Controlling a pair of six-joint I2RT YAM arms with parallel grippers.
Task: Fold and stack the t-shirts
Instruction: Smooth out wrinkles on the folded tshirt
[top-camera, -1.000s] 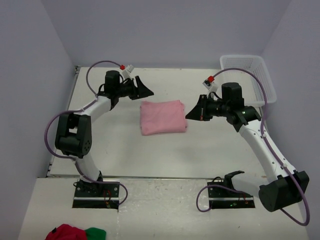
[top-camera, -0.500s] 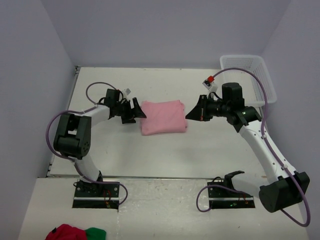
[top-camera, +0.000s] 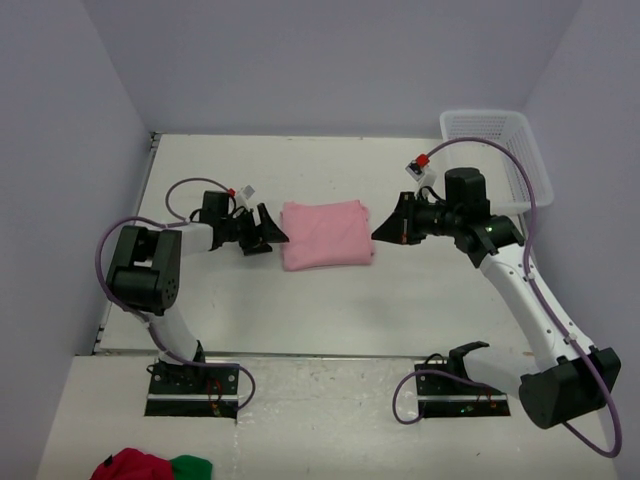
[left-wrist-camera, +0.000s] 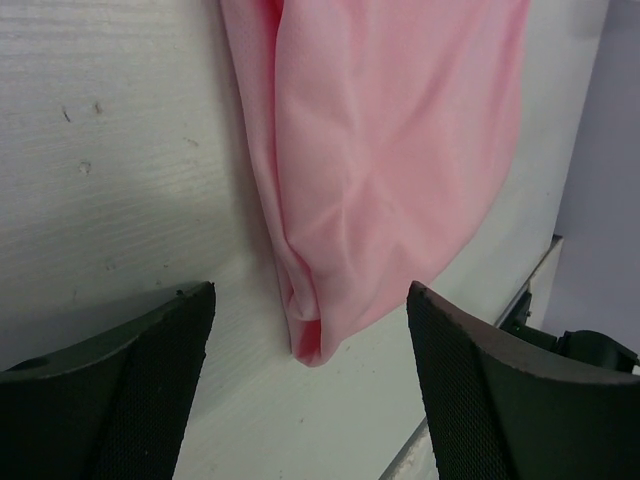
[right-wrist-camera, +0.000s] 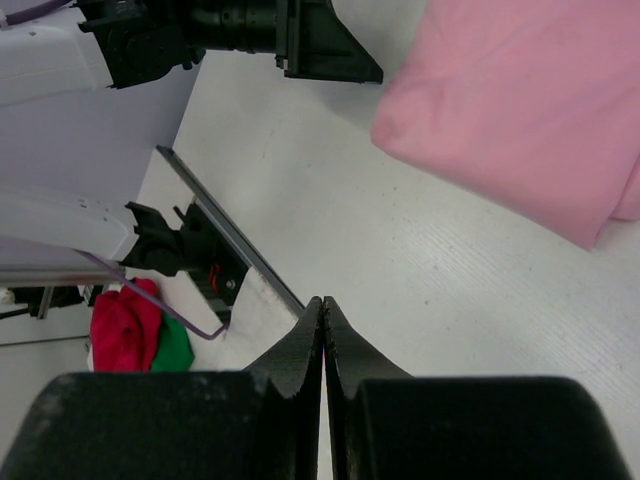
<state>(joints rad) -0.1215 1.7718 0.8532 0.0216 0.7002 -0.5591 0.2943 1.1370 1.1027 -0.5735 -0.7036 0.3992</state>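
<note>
**Folded t-shirt at mid-table, left arm set to grasp.** The pink t-shirt (top-camera: 325, 235) lies flat at the middle of the table (top-camera: 420, 300) as a compact rectangle between the two arms. The left gripper (top-camera: 262, 232) sits low at its left edge. Its jaws are released and empty, straddling a rounded corner of the bundle in the left wrist view (left-wrist-camera: 310, 300). The right gripper (top-camera: 385, 228) hovers at the right edge with jaws clenched on nothing. Whether it touches the cloth cannot be told.

*Step in hand (judged):* taking the folded bundle by its left edge.
- The lower jaw should slide along the table beneath all the layers.
- The upper jaw should pass over the top layer, so that the grasp takes in the full thickness.
- A pinch on the top layer alone would likely peel the fold open.
- An advance that is too steep risks pushing the bundle into a wrinkle.

*Materials and shapes:*
- The shirt (left-wrist-camera: 390, 150) is soft, matt knit cloth with shallow creases running from the corner and edges that are rolled, not sharp.
- The table is white, with fine parallel grain and a few specks.
- The jaw pads are black wedges with a fine dotted texture.
- A white lattice basket (top-camera: 490, 150) stands at the far right.
- Red and green garments (top-camera: 150, 466) lie well apart from the shirt, near the left arm's base.
</note>
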